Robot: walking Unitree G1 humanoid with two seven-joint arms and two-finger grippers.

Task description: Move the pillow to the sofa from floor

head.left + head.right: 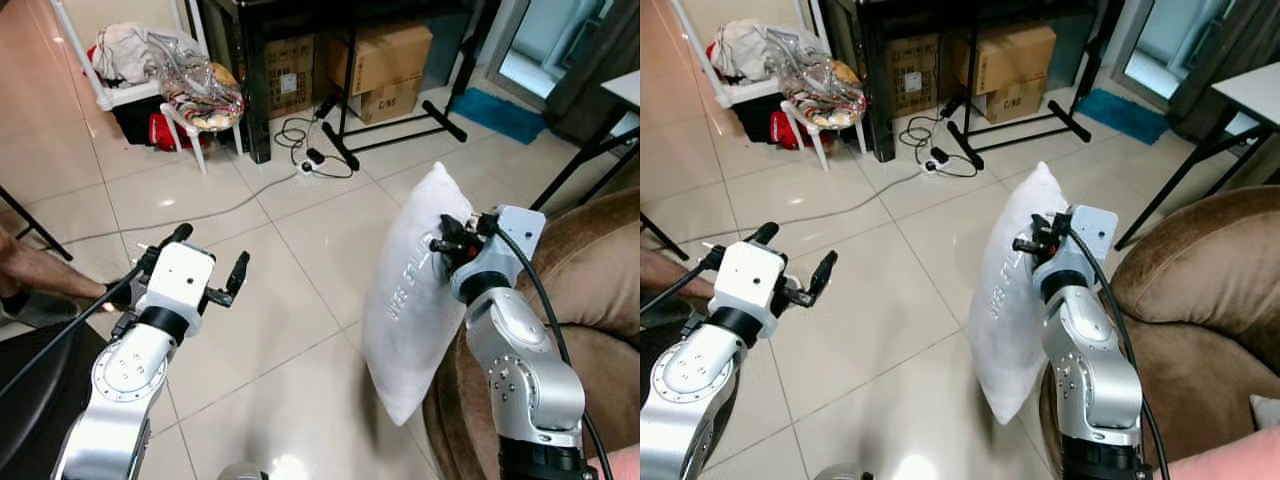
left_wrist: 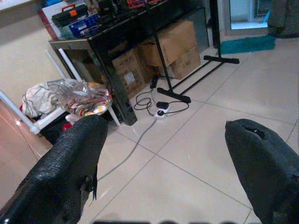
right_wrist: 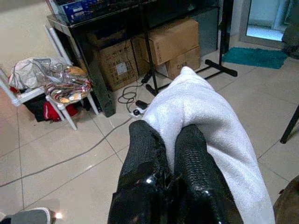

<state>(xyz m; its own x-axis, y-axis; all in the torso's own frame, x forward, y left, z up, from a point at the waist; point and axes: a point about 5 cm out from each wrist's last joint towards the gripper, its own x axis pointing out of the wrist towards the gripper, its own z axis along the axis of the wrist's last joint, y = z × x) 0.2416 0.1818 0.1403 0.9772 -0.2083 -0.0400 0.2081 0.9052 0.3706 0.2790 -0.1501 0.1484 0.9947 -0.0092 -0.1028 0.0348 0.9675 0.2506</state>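
Right end effector (image 1: 1040, 243): nearest the head camera, its two black fingers (image 3: 145, 154) pressed together on a fold of the pillow's cloth — pinching it near the upper edge.
Pillow (image 1: 415, 290): white, hanging upright off the floor from that pinch, its lower corner low beside the sofa's front; it seems clear of the tiles, though the bottom tip is hard to judge.
Sofa (image 1: 1200, 300): brown, on the robot's right, the pillow just beside its arm rather than on it.
Left end effector (image 1: 205, 262): held out over bare floor tiles (image 1: 290, 260), fingers spread wide, carrying nothing.
Step in hand: the carry — pickup looks done, placing not yet done.
Next move calls for: swinging the right arm rightward and up so the pillow clears the sofa's arm, then lowering it onto the seat cushion before letting go.
Watch: a thin pinch of cloth may slip under a quick swing.
Background: cardboard boxes (image 1: 380, 55) and a power cable (image 1: 305, 150) lie close together.
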